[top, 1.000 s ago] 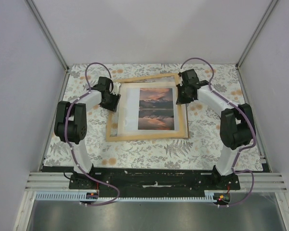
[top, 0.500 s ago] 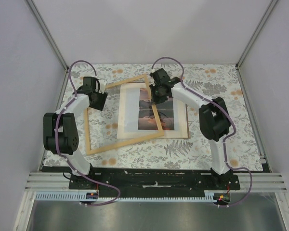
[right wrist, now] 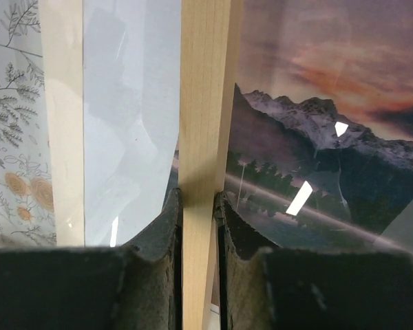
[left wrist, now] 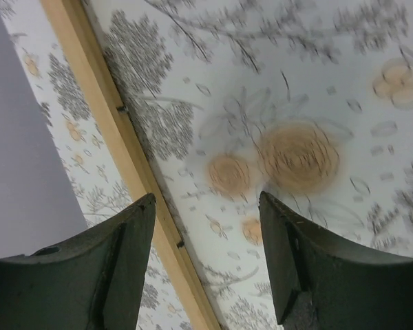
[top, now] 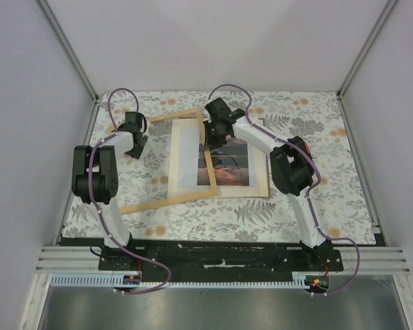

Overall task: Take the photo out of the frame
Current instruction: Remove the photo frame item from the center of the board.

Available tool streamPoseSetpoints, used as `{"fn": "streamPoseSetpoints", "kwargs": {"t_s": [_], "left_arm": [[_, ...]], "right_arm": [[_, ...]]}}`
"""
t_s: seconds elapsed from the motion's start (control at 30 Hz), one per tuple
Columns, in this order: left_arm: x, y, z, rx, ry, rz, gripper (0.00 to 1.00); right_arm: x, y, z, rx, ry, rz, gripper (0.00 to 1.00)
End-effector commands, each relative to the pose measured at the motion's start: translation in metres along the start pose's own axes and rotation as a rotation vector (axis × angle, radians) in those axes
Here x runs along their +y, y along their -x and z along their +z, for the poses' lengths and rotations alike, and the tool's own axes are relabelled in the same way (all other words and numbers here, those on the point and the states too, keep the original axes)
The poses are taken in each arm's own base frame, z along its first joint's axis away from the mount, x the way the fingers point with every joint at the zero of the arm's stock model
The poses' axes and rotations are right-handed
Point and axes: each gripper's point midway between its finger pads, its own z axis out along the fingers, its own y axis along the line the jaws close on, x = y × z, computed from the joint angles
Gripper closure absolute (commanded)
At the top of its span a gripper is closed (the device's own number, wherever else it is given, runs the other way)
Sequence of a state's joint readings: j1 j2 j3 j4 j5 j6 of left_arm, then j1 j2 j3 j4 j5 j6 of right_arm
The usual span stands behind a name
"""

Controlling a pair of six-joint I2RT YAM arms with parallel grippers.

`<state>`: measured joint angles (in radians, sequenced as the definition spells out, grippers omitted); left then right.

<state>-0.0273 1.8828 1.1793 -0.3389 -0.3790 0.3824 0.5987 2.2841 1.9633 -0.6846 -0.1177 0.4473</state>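
Note: right claw clamped on thin light-tan wooden frame; the gripped strip runs lengthwise across white sunset-print photo, which lies mid-bench. Left claw gapes, holding nothing. You'd drag the frame towards the left edge.

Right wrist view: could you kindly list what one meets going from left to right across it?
Floral tablecloth → pale tan strip → glossy white surface → wooden frame bar, pinched in the right claw → printed mountain scene.

Floral-print table cover — grey ferns, orange blooms — between plain pale walls
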Motion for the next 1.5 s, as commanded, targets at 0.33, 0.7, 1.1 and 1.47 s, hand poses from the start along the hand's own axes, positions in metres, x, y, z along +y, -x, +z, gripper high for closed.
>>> {"fn": "streamPoseSetpoints", "kwargs": {"t_s": [0.33,0.7,1.1,1.47], "left_arm": [[0.044,0.066,0.051,0.056,0.203,-0.034,0.29],[0.034,0.090,-0.021,-0.126,0.039,-0.126,0.27],[-0.145,0.151,-0.130,-0.393,-0.197,0.235,0.27],[-0.226,0.147,-0.087,-0.324,-0.166,0.413,0.27]], "right_arm": [[0.071,-0.005,-0.030,0.003,0.278,-0.162,0.50],[-0.075,0.008,-0.125,-0.055,0.236,-0.106,0.39],[-0.186,-0.005,-0.106,-0.014,0.256,0.158,0.40],[-0.217,0.001,-0.085,-0.007,0.161,0.186,0.41]]}}
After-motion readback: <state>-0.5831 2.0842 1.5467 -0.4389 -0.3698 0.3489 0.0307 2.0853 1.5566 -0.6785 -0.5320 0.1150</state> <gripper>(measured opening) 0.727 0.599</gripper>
